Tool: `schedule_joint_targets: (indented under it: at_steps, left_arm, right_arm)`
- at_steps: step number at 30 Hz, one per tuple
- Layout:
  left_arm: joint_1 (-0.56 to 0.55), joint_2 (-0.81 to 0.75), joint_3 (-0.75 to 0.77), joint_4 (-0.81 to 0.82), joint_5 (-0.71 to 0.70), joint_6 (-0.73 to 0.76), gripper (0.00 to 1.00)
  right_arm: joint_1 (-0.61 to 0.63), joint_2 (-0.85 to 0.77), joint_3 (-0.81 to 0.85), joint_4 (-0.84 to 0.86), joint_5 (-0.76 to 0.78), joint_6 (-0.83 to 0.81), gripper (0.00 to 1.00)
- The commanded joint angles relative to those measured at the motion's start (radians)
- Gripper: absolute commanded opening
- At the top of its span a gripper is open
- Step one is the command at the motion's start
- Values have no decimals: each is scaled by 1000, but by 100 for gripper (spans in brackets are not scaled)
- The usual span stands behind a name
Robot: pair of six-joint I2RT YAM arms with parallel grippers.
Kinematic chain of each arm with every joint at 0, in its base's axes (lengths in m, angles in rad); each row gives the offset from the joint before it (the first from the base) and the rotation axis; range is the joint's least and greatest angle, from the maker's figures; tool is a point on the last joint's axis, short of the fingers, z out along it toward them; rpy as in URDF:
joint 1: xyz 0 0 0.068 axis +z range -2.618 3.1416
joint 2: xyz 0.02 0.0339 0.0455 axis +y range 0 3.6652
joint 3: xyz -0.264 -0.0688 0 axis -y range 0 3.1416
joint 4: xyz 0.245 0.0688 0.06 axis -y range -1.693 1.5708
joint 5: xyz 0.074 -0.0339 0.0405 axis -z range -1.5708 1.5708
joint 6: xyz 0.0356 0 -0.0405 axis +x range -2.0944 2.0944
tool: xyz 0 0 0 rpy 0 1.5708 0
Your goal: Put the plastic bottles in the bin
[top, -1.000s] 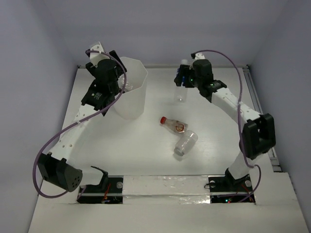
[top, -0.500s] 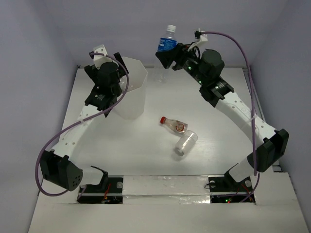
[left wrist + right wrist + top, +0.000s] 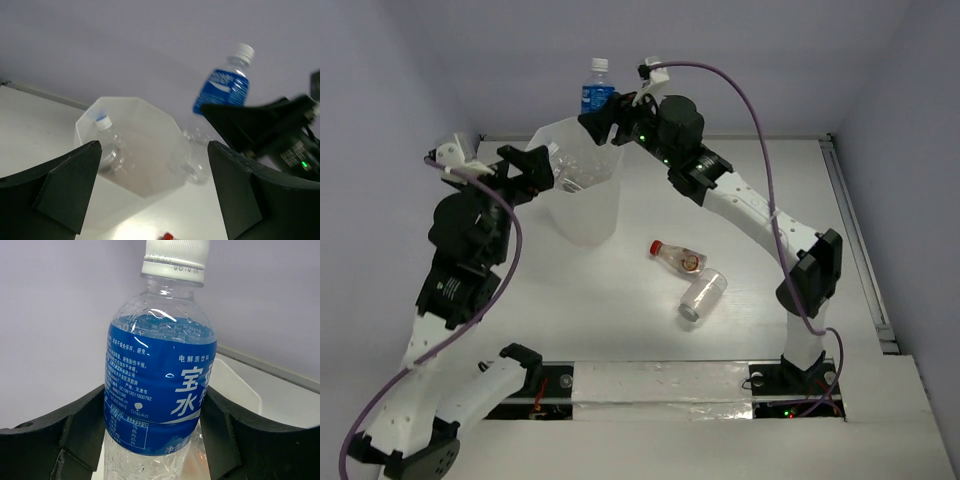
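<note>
On the left, my left gripper [image 3: 527, 168] is hanging wide open beside the bin [image 3: 588, 215], holding nothing. My right gripper [image 3: 606, 122] is squeezing the blue bottle [image 3: 596, 95] just above the bin's far edge; I am worrying it could hit that edge and tumble outside.

Left pincer [image 3: 532, 172] open, held high; right pincer [image 3: 604, 117] clamped on bottle [image 3: 597, 90], arm reaching far-left.

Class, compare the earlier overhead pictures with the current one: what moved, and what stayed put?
The right pincer lifted the blue-labelled bottle and swung it leftward, to above the bin. The left pincer, open, backed slightly away from the bin. The bin, the red-capped bottle and the clear bottle stayed put.
</note>
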Motion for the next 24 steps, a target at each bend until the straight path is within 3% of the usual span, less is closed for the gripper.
schedule_joint_targets:
  at_steps: [1,6,12,19,24]
  left_arm:
    - [-4,-69,-78,-74,105,-39,84]
    - [-4,-164,-174,-112,225,-54,80]
    - [-4,-195,-203,-162,295,-36,78]
    - [-13,-172,-222,-140,393,-24,77]
    - [-141,-120,-236,-114,375,-11,77]
  right_arm:
    - [34,58,162,-41,63,-105,65]
    - [34,178,262,-102,146,-157,65]
    - [34,190,209,-86,214,-180,69]
    - [34,148,172,-67,195,-180,94]
    - [34,66,134,-47,185,-193,99]
